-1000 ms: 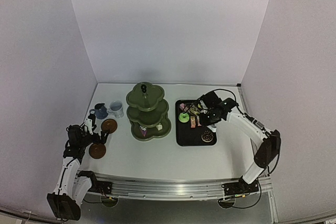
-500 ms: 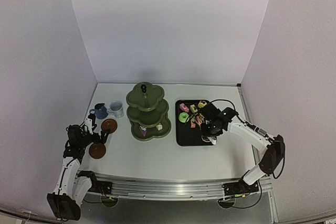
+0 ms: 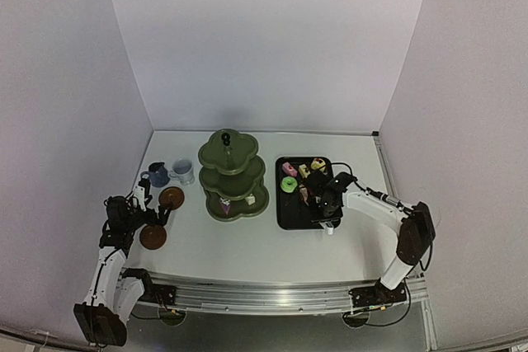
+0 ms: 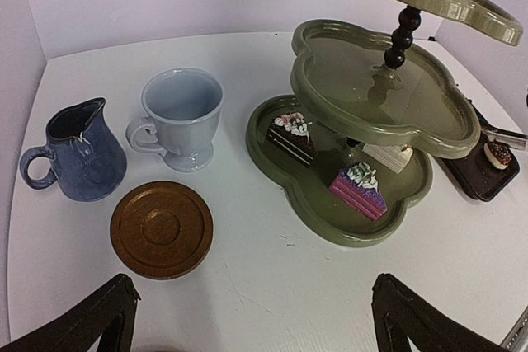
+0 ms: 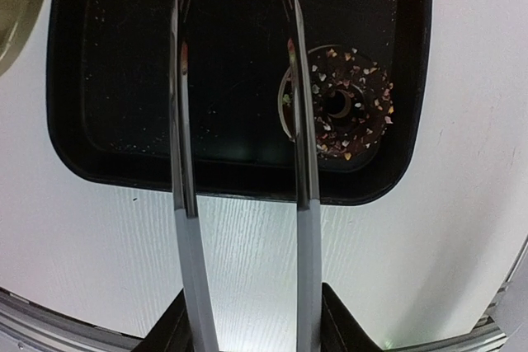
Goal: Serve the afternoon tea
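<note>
**Item: chocolate doughnut** [image 5: 342, 111], sprinkled. It lies flat with its hole upward, in the near right corner of the black tray [image 5: 124, 121]. Being round, it has no long axis.

**Tool:** metal tongs [image 5: 183, 171]. The long axis runs from the right gripper [image 5: 252, 327] across the tray's near edge towards its far edge, tips pointing away from the arm. The blades stand apart, and the right blade crosses the doughnut's left rim. Whether it touches cannot be told. The right gripper is clamped on the tong handles.

**Also on the tray:** a green doughnut [image 3: 289, 185] and several small cakes along the far edge.

**Stand** [image 3: 233, 175], olive-green, upright, at mid-surface left of the tray. The bottom tier holds a chocolate slice [image 4: 291, 133], a pink slice [image 4: 358, 187] and a white slice [image 4: 388, 157]. The middle tier is bare.

**Left side of the surface:** white cup [image 4: 181, 117] and dark-blue jug [image 4: 74, 154] stand directly on the surface. One saucer [image 4: 162, 228] lies just before them, and a second saucer [image 3: 153, 237] lies nearer the near edge. The left gripper [image 4: 252, 311] hangs there, jaws wide apart, holding nothing.

**Progress (judged):** early. Three pieces are served, most pastries are not yet moved, and the cup does not sit on a saucer.
</note>
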Controlling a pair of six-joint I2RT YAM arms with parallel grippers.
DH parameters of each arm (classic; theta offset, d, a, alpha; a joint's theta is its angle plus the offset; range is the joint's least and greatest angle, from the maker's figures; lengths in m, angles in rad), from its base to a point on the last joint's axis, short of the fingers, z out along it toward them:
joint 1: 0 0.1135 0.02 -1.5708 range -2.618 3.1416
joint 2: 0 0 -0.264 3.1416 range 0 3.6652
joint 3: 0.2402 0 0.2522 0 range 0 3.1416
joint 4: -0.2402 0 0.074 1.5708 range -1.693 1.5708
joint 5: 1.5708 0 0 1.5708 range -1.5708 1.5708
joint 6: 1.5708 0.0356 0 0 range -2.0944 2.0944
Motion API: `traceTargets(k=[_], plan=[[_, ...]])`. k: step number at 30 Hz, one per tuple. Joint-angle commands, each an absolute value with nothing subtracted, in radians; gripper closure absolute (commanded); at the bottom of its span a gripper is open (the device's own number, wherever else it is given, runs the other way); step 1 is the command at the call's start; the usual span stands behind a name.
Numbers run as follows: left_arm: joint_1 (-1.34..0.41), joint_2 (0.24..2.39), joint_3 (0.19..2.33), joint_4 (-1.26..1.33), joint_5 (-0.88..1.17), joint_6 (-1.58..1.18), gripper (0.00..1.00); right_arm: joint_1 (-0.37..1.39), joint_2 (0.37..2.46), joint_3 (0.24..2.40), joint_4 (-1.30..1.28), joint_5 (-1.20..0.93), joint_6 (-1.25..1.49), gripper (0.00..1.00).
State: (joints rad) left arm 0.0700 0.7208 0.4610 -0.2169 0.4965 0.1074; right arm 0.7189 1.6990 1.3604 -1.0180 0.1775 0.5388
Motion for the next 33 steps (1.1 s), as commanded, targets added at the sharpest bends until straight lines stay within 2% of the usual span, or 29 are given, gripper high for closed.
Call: traceTargets(k=[1, 3, 7, 10, 15, 20, 28, 33], plan=[[0.069, 0.718, 0.454, -0.184, 0.509, 0.112, 0.01, 0.723, 1.761, 1.417, -1.012, 0.212, 0.537, 0.61], [0.069, 0.718, 0.455, -0.184, 0.508, 0.113, 0.01, 0.723, 1.780, 1.432, -1.010, 0.226, 0.530, 0.64], [0.068, 0.717, 0.455, -0.187, 0.505, 0.114, 0.01, 0.723, 1.780, 1.452, -1.010, 0.237, 0.526, 0.82], [0.068, 0.716, 0.455, -0.187, 0.504, 0.115, 0.01, 0.723, 1.747, 1.444, -1.016, 0.245, 0.535, 0.89], [0.068, 0.718, 0.454, -0.184, 0.504, 0.115, 0.01, 0.723, 1.665, 1.456, -1.083, 0.282, 0.555, 0.91], [0.068, 0.729, 0.453, -0.177, 0.511, 0.112, 0.01, 0.723, 1.619, 1.580, -1.170, 0.333, 0.491, 0.92], [0.068, 0.718, 0.453, -0.178, 0.511, 0.112, 0.01, 0.854, 1.663, 1.777, -1.163, 0.180, 0.229, 0.92], [0.068, 0.714, 0.454, -0.179, 0.506, 0.114, 0.01, 0.911, 1.710, 1.822, -1.162, 0.070, 0.180, 0.92]])
